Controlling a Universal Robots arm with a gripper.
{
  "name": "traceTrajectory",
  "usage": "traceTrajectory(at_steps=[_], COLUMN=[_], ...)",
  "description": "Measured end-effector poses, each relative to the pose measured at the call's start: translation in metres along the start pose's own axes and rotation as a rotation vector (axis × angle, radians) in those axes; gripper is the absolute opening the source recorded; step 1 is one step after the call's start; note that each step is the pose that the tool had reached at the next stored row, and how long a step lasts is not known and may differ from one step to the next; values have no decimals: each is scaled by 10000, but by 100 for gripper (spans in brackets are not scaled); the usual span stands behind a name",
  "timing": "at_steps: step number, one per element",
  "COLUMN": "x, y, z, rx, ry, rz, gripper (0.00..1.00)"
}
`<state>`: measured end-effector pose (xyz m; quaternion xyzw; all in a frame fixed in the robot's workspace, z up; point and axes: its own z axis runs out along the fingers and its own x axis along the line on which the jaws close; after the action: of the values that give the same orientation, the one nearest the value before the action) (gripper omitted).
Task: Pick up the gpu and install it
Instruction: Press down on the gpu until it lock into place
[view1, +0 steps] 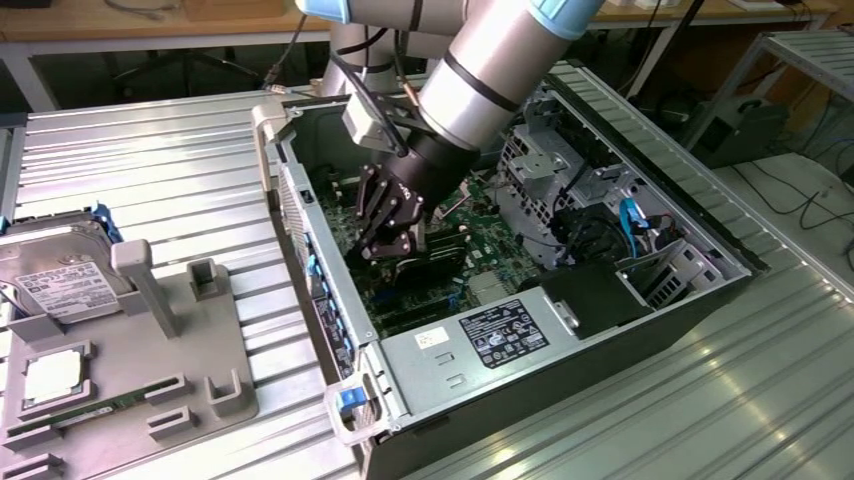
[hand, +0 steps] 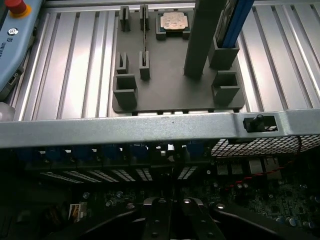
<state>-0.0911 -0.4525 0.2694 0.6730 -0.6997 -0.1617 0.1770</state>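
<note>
Your pincer (view1: 383, 243) is down inside the open computer case (view1: 694, 225), fingers drawn together just over the motherboard (view1: 483, 235); below the tips lies a dark flat card, which I judge to be the gpu (view1: 434, 272), sitting low among the slots near the case's rear wall; whether the pincer grips its top edge or only presses on it, I cannot tell. From the wrist view the closed fingers (hand: 158, 220) point down at the board beneath the row of rear slot covers (hand: 120, 152). To seat it well, keep the card square to its slot and its bracket end against the rear wall; push straight down, evenly along its length, without tilting. On the counter beside the case, the grey parts holder (view1: 160, 370) carries the hard drive (view1: 60, 275), a processor (view1: 51, 378) and a memory stick (view1: 94, 410).
</note>
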Motion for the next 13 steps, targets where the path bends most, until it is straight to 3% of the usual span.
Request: traceTrajectory(at_steps=[13], x=[-31], y=[42], z=[37], rx=[1], ry=[20], rz=[9], gripper=[11])
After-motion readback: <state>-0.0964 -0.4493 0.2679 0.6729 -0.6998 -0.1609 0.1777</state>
